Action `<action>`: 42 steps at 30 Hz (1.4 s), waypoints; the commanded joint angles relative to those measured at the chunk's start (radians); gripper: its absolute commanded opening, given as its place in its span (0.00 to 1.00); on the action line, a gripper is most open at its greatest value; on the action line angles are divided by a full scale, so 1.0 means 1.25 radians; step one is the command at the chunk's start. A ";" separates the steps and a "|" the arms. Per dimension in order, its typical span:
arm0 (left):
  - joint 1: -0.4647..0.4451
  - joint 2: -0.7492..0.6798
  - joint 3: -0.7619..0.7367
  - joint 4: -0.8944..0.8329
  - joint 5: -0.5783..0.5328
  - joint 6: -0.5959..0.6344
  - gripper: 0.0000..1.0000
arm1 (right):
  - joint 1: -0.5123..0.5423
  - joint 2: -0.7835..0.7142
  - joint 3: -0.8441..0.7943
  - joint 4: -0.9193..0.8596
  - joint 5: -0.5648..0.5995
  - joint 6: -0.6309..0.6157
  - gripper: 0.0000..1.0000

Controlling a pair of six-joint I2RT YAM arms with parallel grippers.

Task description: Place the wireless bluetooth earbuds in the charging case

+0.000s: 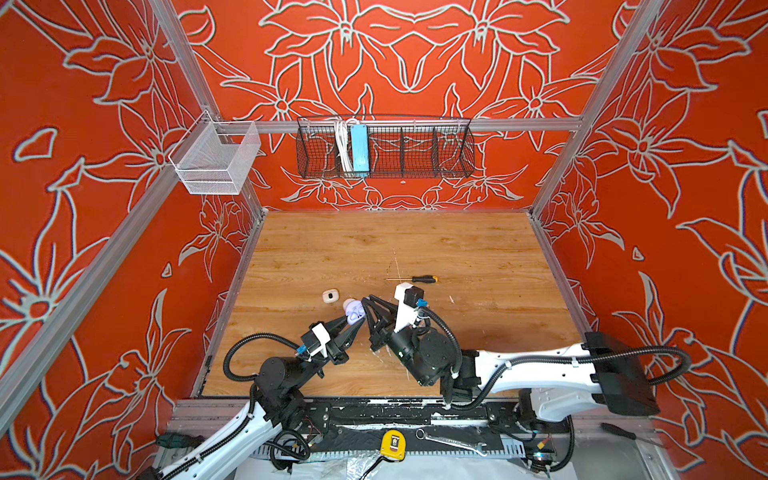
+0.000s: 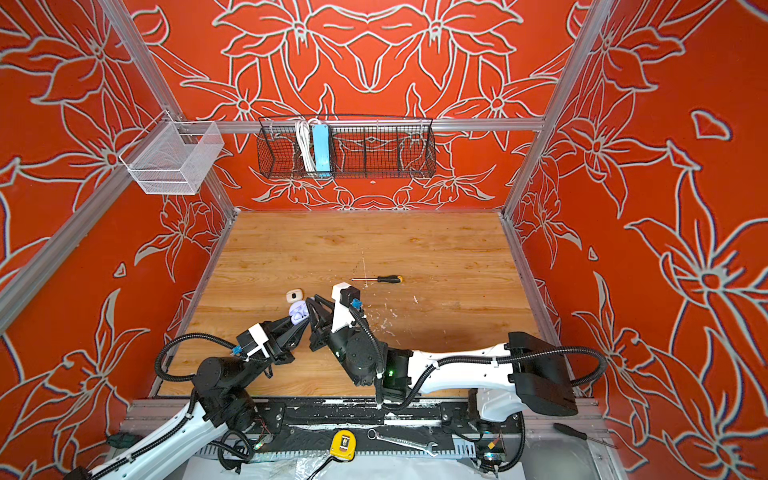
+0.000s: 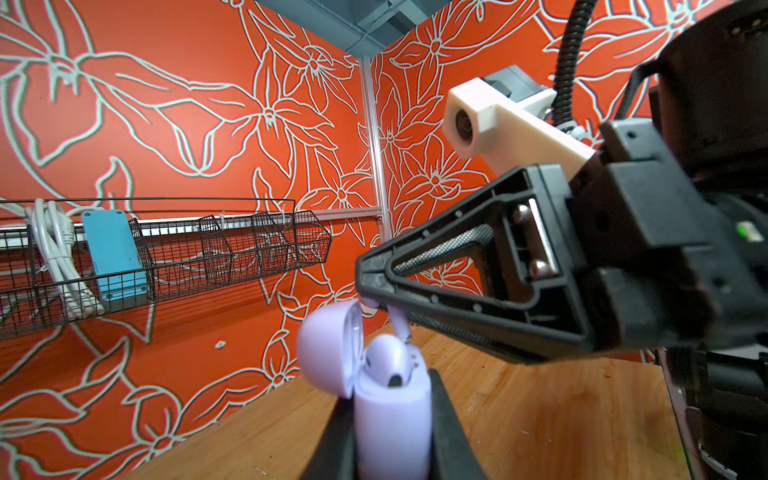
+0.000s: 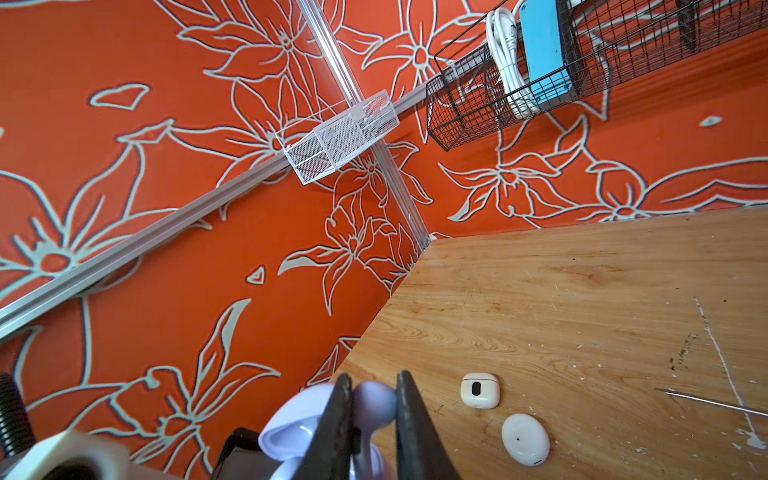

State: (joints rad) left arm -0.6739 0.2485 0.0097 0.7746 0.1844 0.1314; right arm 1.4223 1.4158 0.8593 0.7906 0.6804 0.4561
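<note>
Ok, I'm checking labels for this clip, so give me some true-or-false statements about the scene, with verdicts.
1. The left end effector grips the lilac charging case with its lid open. True.
2. That case is empty. False: one lilac earbud already sits in it.
3. The right end effector is shut on a second lilac earbud over the open case. True.
4. The black wire basket on the back wall is empty. False: it holds a blue box and a white cable.
5. A white case with a black oval and a white oval case lie shut on the table. True.
</note>
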 commanded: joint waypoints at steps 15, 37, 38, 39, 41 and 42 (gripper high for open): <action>-0.013 -0.034 -0.014 -0.001 -0.016 0.016 0.00 | 0.014 0.043 0.025 0.012 0.025 0.005 0.09; -0.016 -0.075 -0.016 -0.035 -0.072 0.005 0.00 | 0.051 0.069 0.021 0.006 0.049 0.025 0.08; -0.016 -0.077 -0.016 -0.036 -0.073 0.004 0.00 | 0.052 0.069 0.021 0.004 0.051 0.027 0.08; -0.015 -0.079 -0.018 -0.036 -0.074 0.004 0.00 | 0.052 0.068 0.019 0.002 0.052 0.026 0.09; -0.015 -0.080 -0.017 -0.037 -0.075 0.004 0.00 | 0.054 0.067 0.016 0.003 0.053 0.027 0.10; -0.016 -0.081 -0.018 -0.037 -0.075 0.004 0.00 | 0.055 0.067 0.016 0.004 0.053 0.025 0.11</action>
State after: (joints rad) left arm -0.6926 0.1661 0.0097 0.6643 0.1314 0.1345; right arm 1.4700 1.4853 0.8745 0.8368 0.7380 0.4690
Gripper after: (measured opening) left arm 0.207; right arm 0.188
